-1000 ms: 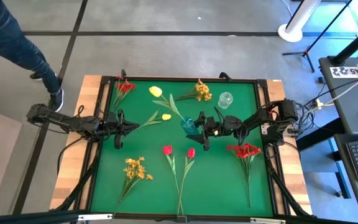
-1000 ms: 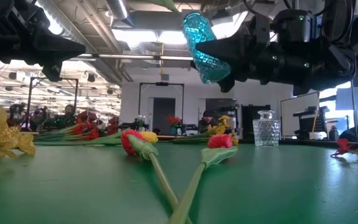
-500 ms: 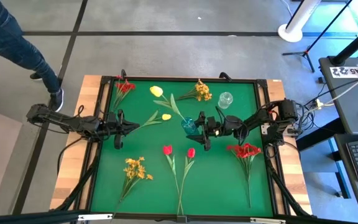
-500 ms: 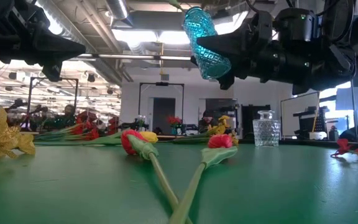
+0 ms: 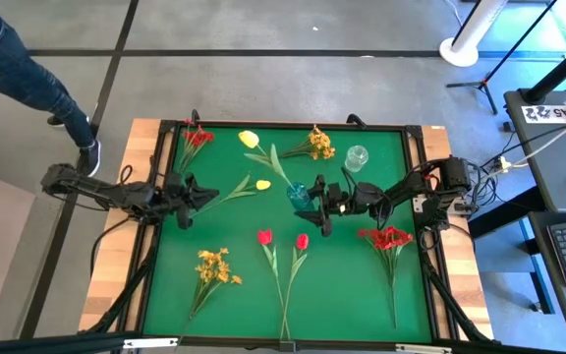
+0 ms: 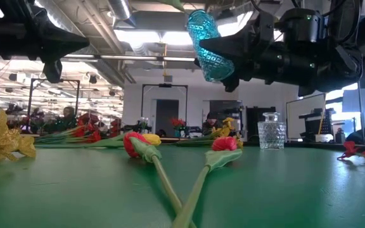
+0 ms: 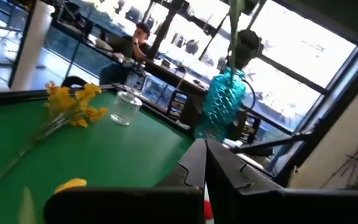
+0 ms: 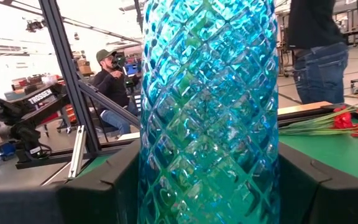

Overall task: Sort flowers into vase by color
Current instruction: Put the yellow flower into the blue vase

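My right gripper [image 5: 310,201] is at the table's middle, shut on a blue patterned glass vase [image 5: 300,196] that shows lifted in the low view [image 6: 208,44]. One yellow tulip [image 5: 249,139] stands in the vase, and its stem [image 7: 234,18] rises from the mouth. A second yellow tulip [image 5: 262,184] lies on the mat, with its stem end below my left gripper [image 5: 200,200]. That gripper is shut and hovers above the mat at the left [image 7: 205,163]. Two red tulips [image 5: 263,237] lie near the front with crossing stems. My right gripper pinches the blue vase's body [image 8: 207,124] between its two fingers [image 8: 104,186], one on each side. It comes level from the table's right. The vase is lifted clear of the mat and tilted, its mouth leaning toward the far left. My left gripper's shut fingers [image 7: 194,165] are well above the free end of the lying tulip's stem [image 5: 209,200]; they do not touch it.
A clear glass vase [image 5: 357,157] stands at the far right. Yellow clusters lie at the far edge [image 5: 317,145] and near left [image 5: 214,265]. Red sprays lie at the right [image 5: 388,237] and far left [image 5: 197,138]. A person's leg [image 5: 28,69] stands beyond the far left corner.
My left gripper has rolled about its axis and risen a little above the mat. The vase in my right gripper has shifted slightly, and the head of the tulip in it has swung a little toward the far edge.
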Controlling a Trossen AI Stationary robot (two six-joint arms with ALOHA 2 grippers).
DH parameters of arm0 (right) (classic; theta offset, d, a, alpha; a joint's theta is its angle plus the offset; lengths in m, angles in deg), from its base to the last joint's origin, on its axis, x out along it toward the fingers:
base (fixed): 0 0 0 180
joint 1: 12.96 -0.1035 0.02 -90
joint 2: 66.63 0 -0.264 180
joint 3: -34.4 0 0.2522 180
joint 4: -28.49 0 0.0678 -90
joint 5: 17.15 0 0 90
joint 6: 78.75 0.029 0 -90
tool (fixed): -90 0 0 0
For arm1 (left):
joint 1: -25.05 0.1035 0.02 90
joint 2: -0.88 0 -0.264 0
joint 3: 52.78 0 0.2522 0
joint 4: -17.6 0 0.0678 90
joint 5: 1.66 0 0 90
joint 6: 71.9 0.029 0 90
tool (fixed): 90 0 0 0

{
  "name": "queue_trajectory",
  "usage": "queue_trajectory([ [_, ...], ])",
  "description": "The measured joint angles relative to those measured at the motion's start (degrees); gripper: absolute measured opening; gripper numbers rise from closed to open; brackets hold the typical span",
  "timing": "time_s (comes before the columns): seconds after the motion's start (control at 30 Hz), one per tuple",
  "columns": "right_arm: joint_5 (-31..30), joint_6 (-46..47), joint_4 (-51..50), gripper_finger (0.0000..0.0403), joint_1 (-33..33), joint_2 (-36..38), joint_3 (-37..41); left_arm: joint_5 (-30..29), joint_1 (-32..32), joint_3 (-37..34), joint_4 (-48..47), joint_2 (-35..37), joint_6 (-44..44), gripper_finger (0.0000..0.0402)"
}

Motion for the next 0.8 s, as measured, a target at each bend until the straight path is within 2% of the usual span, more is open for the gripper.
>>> queue_trajectory([
  [0.2, -0.69, 0.0, 0.0, 0.0248, 0.01, 0.0, 0.0, 8.66, -0.02, 0.0, 2.81, -4.38, -1.86, 0.0],
  [0.53, -0.77, -0.02, -0.04, 0.0248, 0.01, 0.0, 0.0, 9.52, 0.92, 0.3, 16.59, -20.26, 0.12, 0.0],
  [0.67, -0.77, -0.04, -0.06, 0.0248, 0.01, -0.02, 0.0, 11.42, 2.3, 4.69, 17.57, -28.38, -1.91, 0.0],
  [0.8, -0.77, -0.07, -0.21, 0.0248, 0.01, -0.02, 0.0, 11.38, 2.58, 12.55, 17.54, -38.91, -0.26, 0.0],
])
